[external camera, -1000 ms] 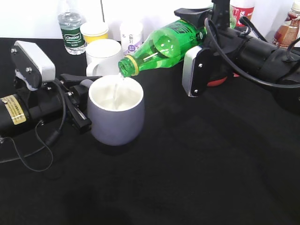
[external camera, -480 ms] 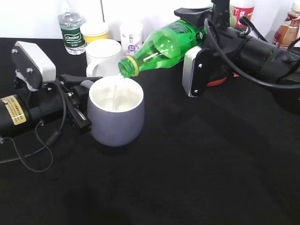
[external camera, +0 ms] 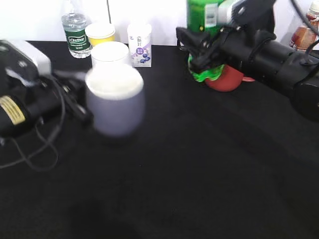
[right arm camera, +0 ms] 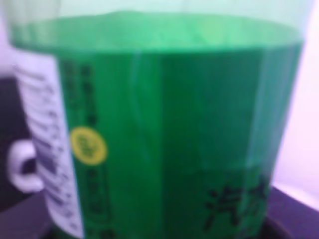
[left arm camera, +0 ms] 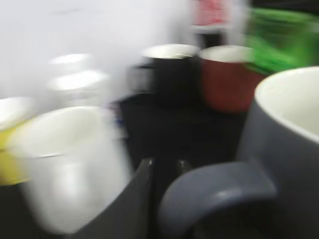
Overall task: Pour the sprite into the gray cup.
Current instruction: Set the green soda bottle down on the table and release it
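The sprite (external camera: 203, 15) stands upright at the back right, its top out of frame. My right gripper (external camera: 200, 47) is shut around its lower body. In the right wrist view the sprite's green label with a white barcode patch (right arm camera: 164, 134) fills the picture and hides the fingers. The gray cup (external camera: 115, 99) is motion-blurred at the left and upright. My left gripper (external camera: 79, 94) is shut on its handle. In the left wrist view the gray cup (left arm camera: 286, 144) is at the right, its loop handle (left arm camera: 219, 189) against my left gripper's fingertips (left arm camera: 166, 164).
A white mug (external camera: 109, 50), a yellow cup (external camera: 99, 34), a clear water bottle (external camera: 76, 27) and a small carton (external camera: 139, 44) stand behind the gray cup. A red cup (external camera: 227, 80) sits under the right arm. A black mug (left arm camera: 169, 74) shows in the left wrist view.
The sprite has swung from tilted over the gray cup to upright and moved back to the right. The gray cup has shifted up and left with my left gripper.
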